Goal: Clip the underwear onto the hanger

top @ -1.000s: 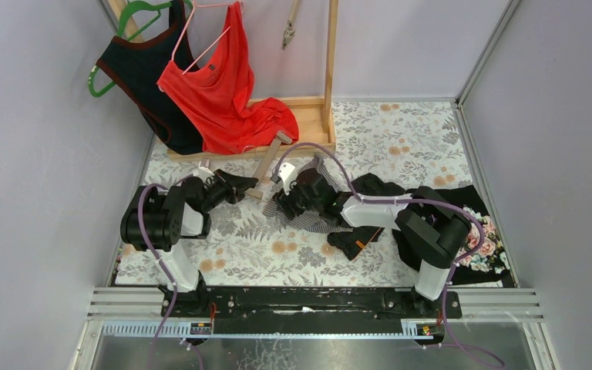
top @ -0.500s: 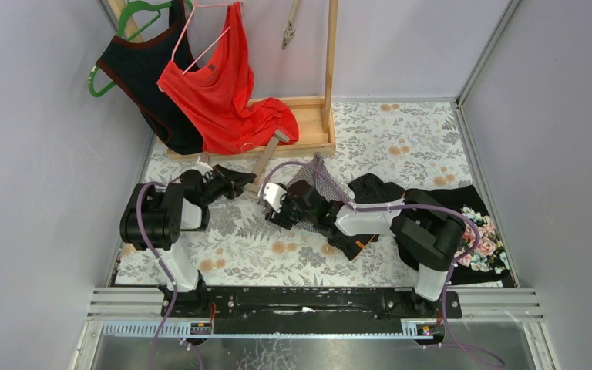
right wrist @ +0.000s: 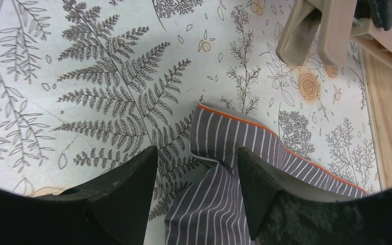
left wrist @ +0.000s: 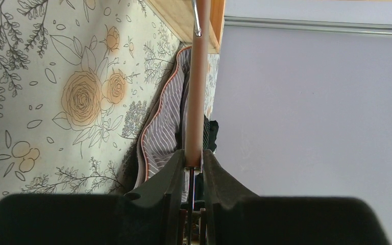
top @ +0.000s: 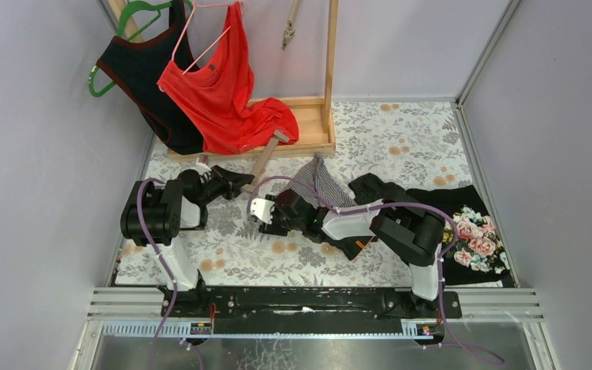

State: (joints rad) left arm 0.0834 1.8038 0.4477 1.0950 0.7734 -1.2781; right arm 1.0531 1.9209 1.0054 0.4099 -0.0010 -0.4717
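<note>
Left gripper [left wrist: 194,162] pinches the hanger [left wrist: 198,102] by its pale bar, jaws pressed tight on it; right gripper [right wrist: 196,155] is spread over the striped underwear [right wrist: 224,199], a finger on either side of the orange-trimmed corner, not closed on it; the underwear lies on the floral table cover [right wrist: 56,76], near the hanger's clip [right wrist: 311,30] but apart from it; by my judgement nothing is clipped yet; grasping the cloth, bringing it to the clip and fastening it all remain.
</note>
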